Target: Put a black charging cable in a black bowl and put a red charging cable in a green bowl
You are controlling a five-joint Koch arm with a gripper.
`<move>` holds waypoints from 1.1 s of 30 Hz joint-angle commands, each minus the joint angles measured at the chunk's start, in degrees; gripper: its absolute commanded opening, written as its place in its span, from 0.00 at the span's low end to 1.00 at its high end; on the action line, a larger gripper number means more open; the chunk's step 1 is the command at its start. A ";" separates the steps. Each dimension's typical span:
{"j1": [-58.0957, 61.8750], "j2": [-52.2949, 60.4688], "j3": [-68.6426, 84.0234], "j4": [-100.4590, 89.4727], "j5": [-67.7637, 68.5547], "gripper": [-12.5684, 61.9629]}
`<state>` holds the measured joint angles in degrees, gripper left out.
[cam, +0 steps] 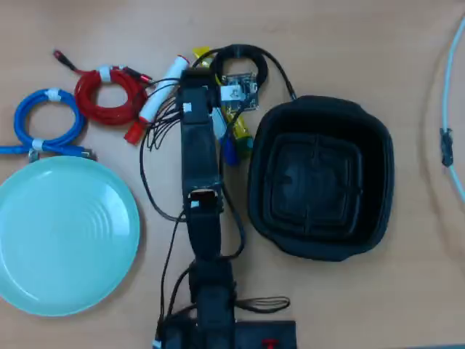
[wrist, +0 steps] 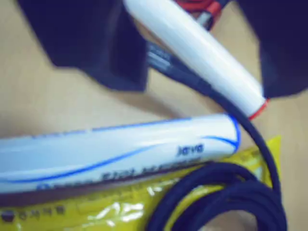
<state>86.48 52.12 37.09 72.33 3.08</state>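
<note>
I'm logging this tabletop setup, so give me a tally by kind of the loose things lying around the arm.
Coiled cables: 3, the red charging cable, the blue cable, the black charging cable
Containers: 2, the green bowl, the black bowl
White markers: 2, one red-capped, one blue-trimmed
Yellow packet: 1
Circuit board: 1
Total: at least 9

Wrist view: the white marker with blue stripes [wrist: 115,149] carries the word "Java" in blue script near its right end, just left of the blue ring. Below that runs a line of dark print along the barrel; blurred, not legible. The yellow packet [wrist: 96,209] under the marker bears dark characters at its lower left edge, too blurred to read. The second white marker [wrist: 197,48], with a red ring, shows no legible print.

Overhead view: a small white label [cam: 187,109] sits on the arm; nothing on it is readable.
</note>
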 commanded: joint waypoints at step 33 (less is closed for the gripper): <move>4.83 -9.84 -15.21 -1.05 4.83 0.49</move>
<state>90.97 41.48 28.65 72.69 9.14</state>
